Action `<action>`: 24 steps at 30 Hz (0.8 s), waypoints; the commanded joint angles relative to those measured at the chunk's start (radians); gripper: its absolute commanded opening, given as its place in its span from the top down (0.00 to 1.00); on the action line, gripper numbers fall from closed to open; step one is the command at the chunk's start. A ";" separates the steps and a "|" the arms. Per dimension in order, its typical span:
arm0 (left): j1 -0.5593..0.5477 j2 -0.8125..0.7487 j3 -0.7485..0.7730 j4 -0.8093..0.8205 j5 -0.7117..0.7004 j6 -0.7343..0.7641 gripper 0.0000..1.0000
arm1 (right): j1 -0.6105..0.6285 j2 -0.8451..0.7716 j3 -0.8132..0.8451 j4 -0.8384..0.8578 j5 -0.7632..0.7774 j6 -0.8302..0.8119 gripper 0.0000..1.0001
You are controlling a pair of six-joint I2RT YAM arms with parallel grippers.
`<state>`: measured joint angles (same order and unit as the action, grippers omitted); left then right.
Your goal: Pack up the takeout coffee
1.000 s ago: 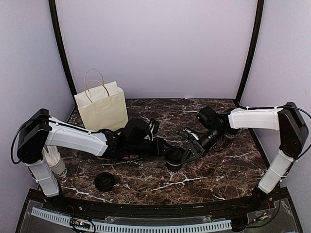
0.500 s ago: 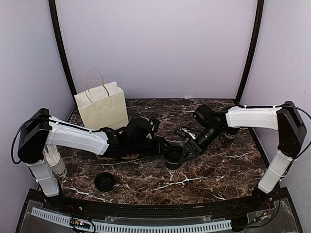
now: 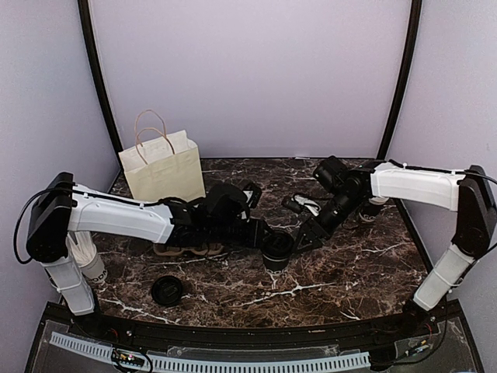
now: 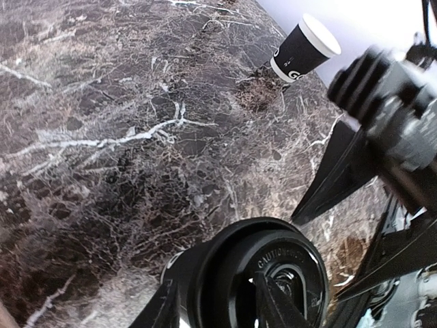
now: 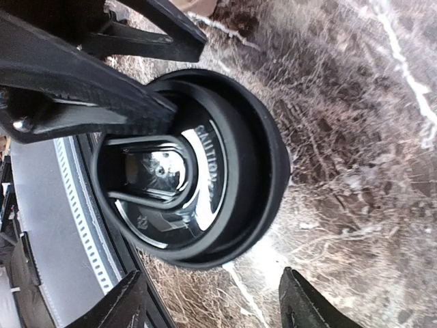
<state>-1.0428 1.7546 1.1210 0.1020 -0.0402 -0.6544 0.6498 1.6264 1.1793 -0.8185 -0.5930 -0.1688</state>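
Paper-walled, so likely light and crushable, the takeout coffee stands at the middle of the table under a slick plastic lid — best held gently round the wall just below it. Left gripper is opening at the cup; right gripper, at the cup a second ago, has backed off right — open, empty.

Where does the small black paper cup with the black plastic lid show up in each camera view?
Top external: the small black paper cup with the black plastic lid stands mid-table, just below frame centre.
Left wrist: cup at the bottom edge, right of centre.
Right wrist: cup centre-left, lid facing the camera.
Shared landmark: the dark marbled tabletop around it.
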 commanded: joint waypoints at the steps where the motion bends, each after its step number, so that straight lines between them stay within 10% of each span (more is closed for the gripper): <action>1: 0.005 -0.007 0.044 -0.156 -0.022 0.138 0.57 | -0.022 -0.047 0.021 -0.034 0.036 -0.050 0.32; 24: -0.013 -0.308 -0.176 -0.072 0.036 -0.063 0.45 | -0.061 0.123 0.234 0.047 -0.067 -0.102 0.31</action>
<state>-1.0370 1.4475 1.0248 -0.0177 -0.0612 -0.6044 0.5945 1.7065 1.3613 -0.8322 -0.6167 -0.2722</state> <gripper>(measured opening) 0.545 0.686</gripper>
